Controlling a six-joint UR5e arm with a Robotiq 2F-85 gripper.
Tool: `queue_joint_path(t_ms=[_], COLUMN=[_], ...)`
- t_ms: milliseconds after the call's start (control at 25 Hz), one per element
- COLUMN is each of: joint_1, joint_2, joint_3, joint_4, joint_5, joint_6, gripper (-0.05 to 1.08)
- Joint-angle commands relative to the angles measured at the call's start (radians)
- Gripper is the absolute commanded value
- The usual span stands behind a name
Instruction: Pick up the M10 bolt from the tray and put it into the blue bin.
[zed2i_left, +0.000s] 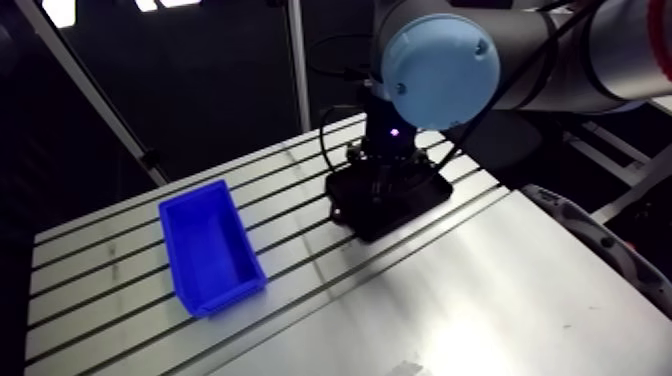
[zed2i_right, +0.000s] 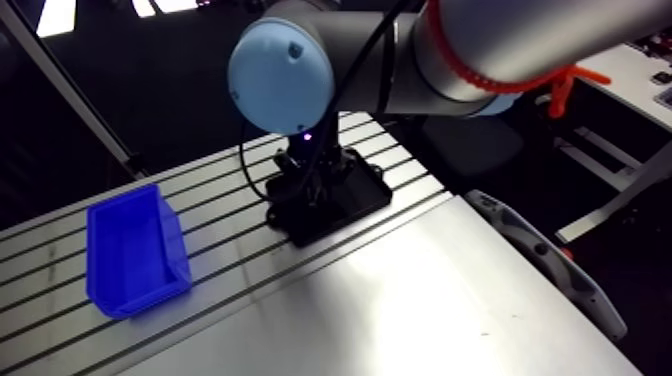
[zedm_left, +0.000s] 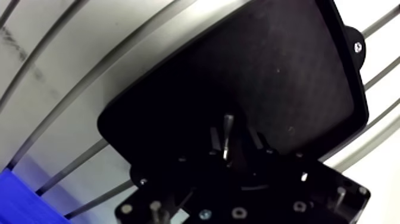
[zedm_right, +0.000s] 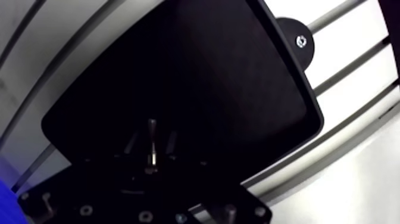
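Note:
A black tray (zedm_left: 280, 77) sits on the slotted table, and my gripper (zedm_left: 234, 136) is down inside it. A slim metal bolt (zedm_left: 227, 134) lies on the tray floor between the two dark fingers (zedm_left: 214, 140), with a small gap showing on each side, so the gripper is open around it. In the arm view the gripper (zed2i_left: 385, 170) reaches down into the tray (zed2i_left: 415, 205) below the wrist. The blue bin (zed2i_left: 210, 245) stands empty on the table to the tray's left, a short way off. One corner of the bin (zedm_left: 12, 199) shows in the wrist view.
A round mounting tab with a screw (zedm_left: 356, 44) sticks out from the tray's far corner. The table's slots (zed2i_left: 100, 270) run under the bin and tray, and a smooth plate (zed2i_left: 480, 300) covers the near right part.

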Motion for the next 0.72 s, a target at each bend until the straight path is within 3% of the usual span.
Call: queue_joint_path(t_ms=[40,720], joint_1=[0.001,0.002], joint_2=[0.001,0.001], joint_3=[0.0,-0.003], joint_4=[0.0,0.0], joint_5=[0.0,-0.002], joint_6=[0.001,0.001], gripper=[0.68,0.74])
